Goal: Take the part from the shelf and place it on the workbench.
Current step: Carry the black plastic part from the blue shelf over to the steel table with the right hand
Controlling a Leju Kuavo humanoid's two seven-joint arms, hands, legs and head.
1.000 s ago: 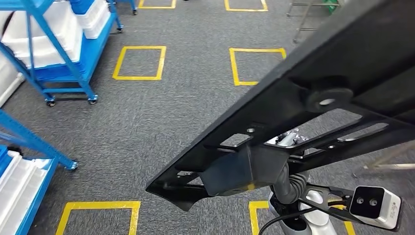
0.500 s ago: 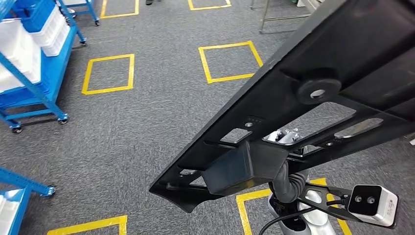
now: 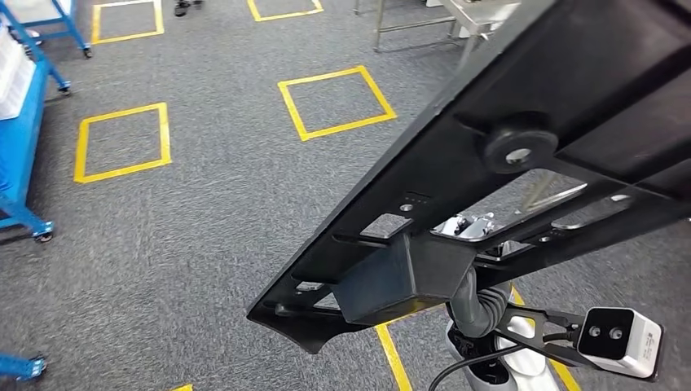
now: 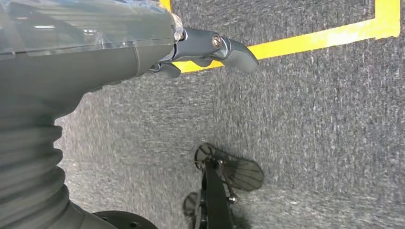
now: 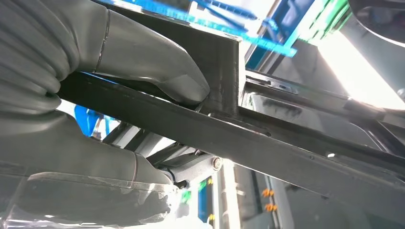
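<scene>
The grey carpeted floor (image 3: pixel 212 212) forms the largest surface in the head view and carries yellow taped squares (image 3: pixel 336 101). At the far left edge of that view stands a blue wheeled rack (image 3: pixel 20 155); a metal-legged stand (image 3: pixel 407 20) is visible at the far edge of the floor, and a person's shoes (image 3: pixel 187 7) appear near it.

The part (image 3: pixel 521 138), a long black flat frame with cut-out slots, a round boss with a hole, and a box-shaped block on its underside, is held in the air above the floor. It runs diagonally across the head view, its lower pointed end toward the middle of the view and its wider end rising toward the robot's right. It touches no shelf or bench in any view.

The right hand (image 5: pixel 119 109) is clamped on the part: in the right wrist view the thick grey thumb (image 5: pixel 157 67) presses on one face of a black bar of the frame, and a finger lies against the opposite face. In the head view this hand is mostly hidden beneath the part.

The left hand (image 4: pixel 191 50) hangs above the carpet and holds nothing; its fingers (image 4: pixel 234 50) are partly curled, and whether they are closed together cannot be told.
</scene>
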